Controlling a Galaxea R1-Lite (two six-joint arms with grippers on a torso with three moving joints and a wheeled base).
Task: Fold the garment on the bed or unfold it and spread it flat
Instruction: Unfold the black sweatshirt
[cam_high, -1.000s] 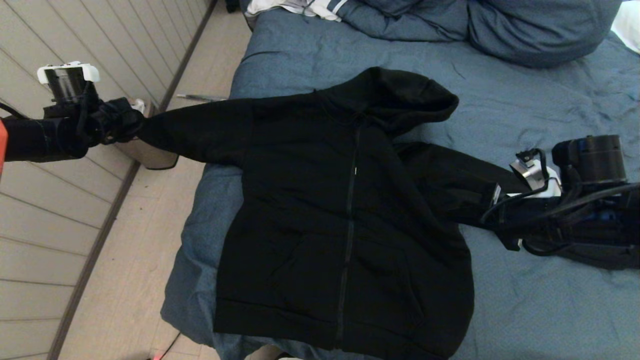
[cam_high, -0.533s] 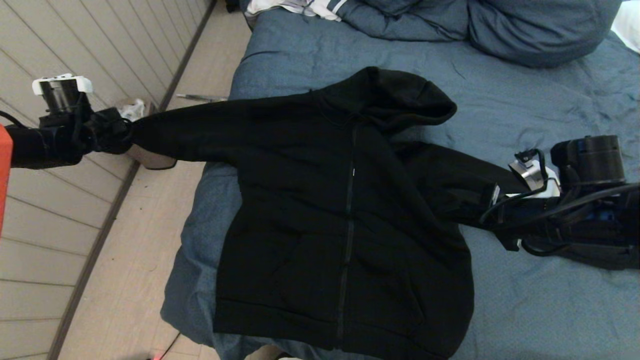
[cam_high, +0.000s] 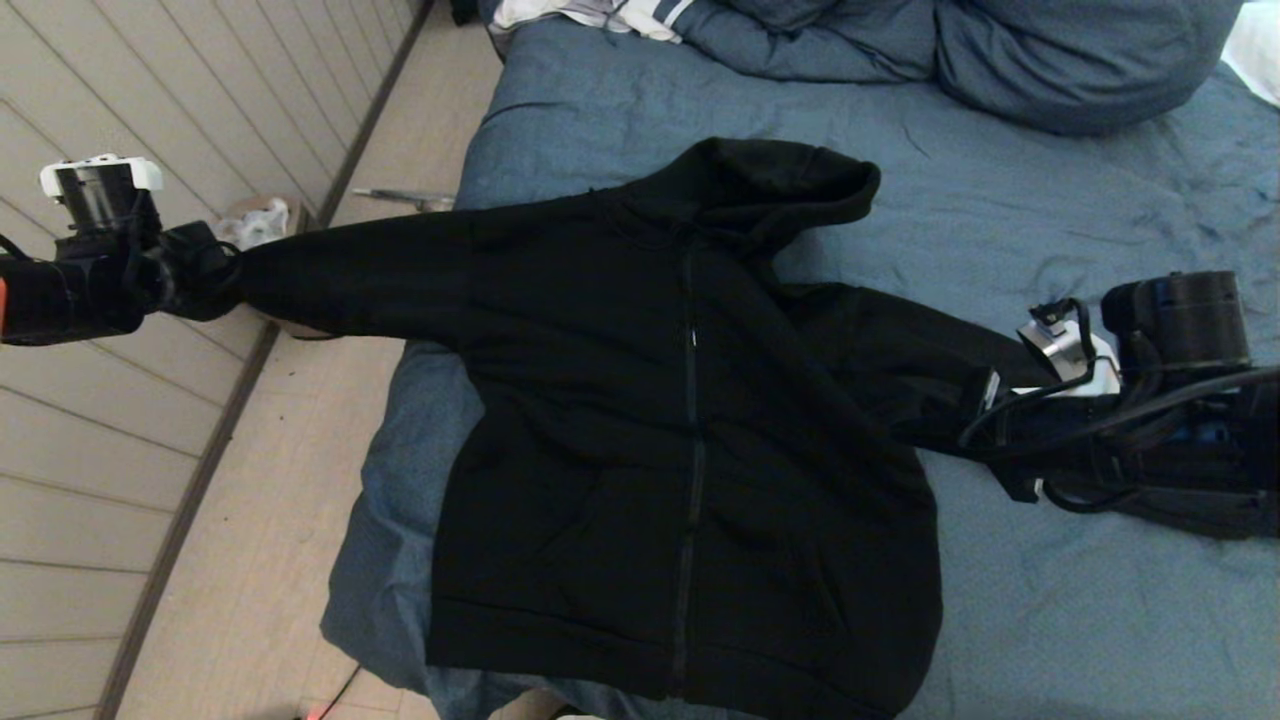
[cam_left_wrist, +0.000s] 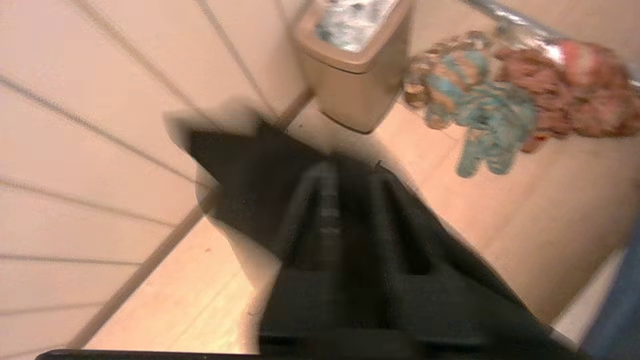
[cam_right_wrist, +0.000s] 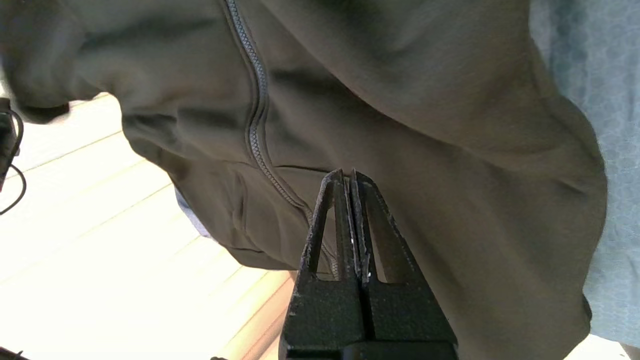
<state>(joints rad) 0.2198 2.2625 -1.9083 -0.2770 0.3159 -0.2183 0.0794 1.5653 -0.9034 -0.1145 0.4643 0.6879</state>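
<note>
Pale plank flooring runs along the slate-blue bed (cam_high: 1000, 200), where the black hooded sweatshirt (cam_high: 690, 450) lies zipper-up near the foot edge. Since a second ago the left gripper (cam_high: 215, 275) has drawn further out over the floor, stretching its sleeve and dragging the hood leftward. At the right sleeve, the right gripper (cam_right_wrist: 350, 177) stays put, fingers pressed together

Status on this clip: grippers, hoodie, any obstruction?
Left gripper opening on sleeve end, out past bed edge. Right gripper shut, empty, by other sleeve. Garment face-up, zipped. Bin below left sleeve.
</note>
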